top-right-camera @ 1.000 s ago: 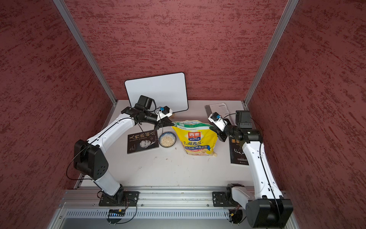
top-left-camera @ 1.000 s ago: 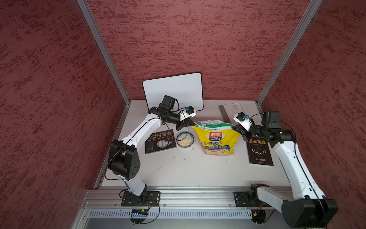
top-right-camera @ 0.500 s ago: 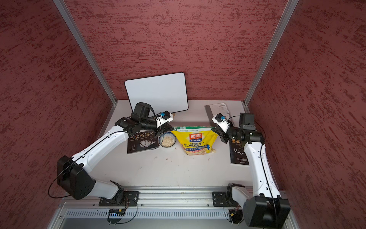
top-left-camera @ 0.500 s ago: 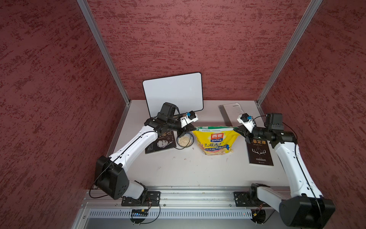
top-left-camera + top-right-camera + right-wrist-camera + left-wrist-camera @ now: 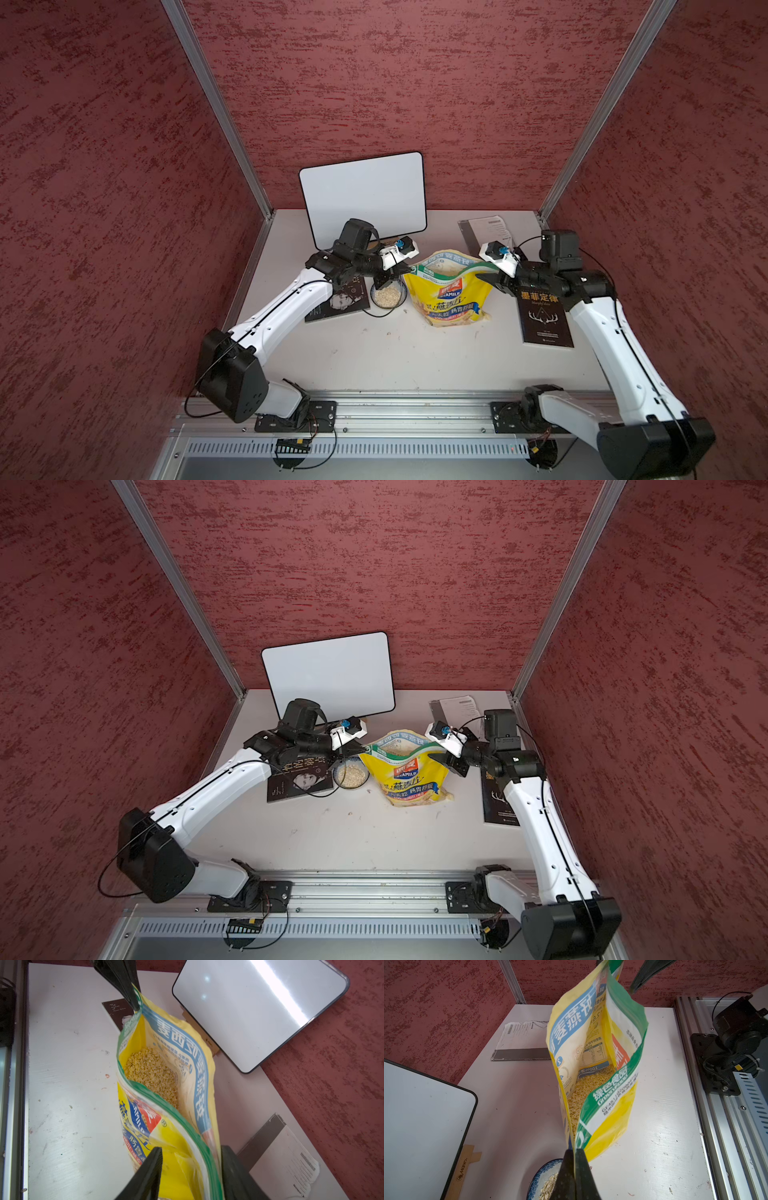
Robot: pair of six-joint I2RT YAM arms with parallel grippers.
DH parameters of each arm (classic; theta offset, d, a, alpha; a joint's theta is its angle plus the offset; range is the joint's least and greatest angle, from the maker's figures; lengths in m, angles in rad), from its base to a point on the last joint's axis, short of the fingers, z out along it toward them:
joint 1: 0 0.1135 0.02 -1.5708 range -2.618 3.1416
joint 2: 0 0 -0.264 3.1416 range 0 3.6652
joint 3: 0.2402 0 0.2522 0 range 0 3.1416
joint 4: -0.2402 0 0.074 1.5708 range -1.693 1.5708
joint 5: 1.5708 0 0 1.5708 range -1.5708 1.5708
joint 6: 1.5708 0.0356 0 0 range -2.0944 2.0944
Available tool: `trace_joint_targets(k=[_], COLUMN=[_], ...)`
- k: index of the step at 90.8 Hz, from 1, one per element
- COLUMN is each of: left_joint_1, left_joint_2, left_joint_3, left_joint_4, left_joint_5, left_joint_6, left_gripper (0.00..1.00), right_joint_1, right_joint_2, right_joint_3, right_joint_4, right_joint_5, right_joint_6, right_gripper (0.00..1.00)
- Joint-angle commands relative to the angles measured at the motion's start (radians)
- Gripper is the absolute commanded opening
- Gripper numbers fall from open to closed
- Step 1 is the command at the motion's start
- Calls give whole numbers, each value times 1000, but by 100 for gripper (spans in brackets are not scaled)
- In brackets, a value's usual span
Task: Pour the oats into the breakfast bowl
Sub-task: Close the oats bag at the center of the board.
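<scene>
Red textured walls around white worktop [image 5: 374, 357]. Top views: yellow pouch [image 5: 449, 291] upright mid-worktop, bowl [image 5: 388, 296] with oats [image 5: 352, 775] just beside it. Left wrist: left tool [image 5: 574, 1159] pinched together on pouch corner, bowl rim below. Right wrist: right tool [image 5: 191, 1164] fingers [image 5: 149, 1169] apart, straddling pouch's other top edge; flakes inside pouch.
</scene>
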Motion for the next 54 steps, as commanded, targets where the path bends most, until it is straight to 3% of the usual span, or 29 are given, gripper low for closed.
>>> trace_joint_targets(k=[1, 15, 35, 44, 54], left_joint_1=[-2, -3, -2, 0, 3], left_joint_2=[-50, -72, -89, -97, -110], left_joint_3=[-4, -28, -55, -77, -96], left_joint_4=[76, 109, 120, 137, 157], left_joint_5=[2, 8, 20, 23, 29], left_joint_6=[6, 12, 31, 41, 43], left_gripper=[0, 0, 0, 0, 0], right_joint_1=[78, 149, 161, 161, 160], right_joint_2=[23, 118, 233, 278, 325], right_joint_3=[88, 184, 316, 368, 411], right_joint_4=[-57, -158, -257, -322, -391], right_joint_5=[113, 208, 257, 256, 267], right_joint_6=[-29, -76, -124, -151, -167], right_gripper=[76, 96, 99, 92, 74])
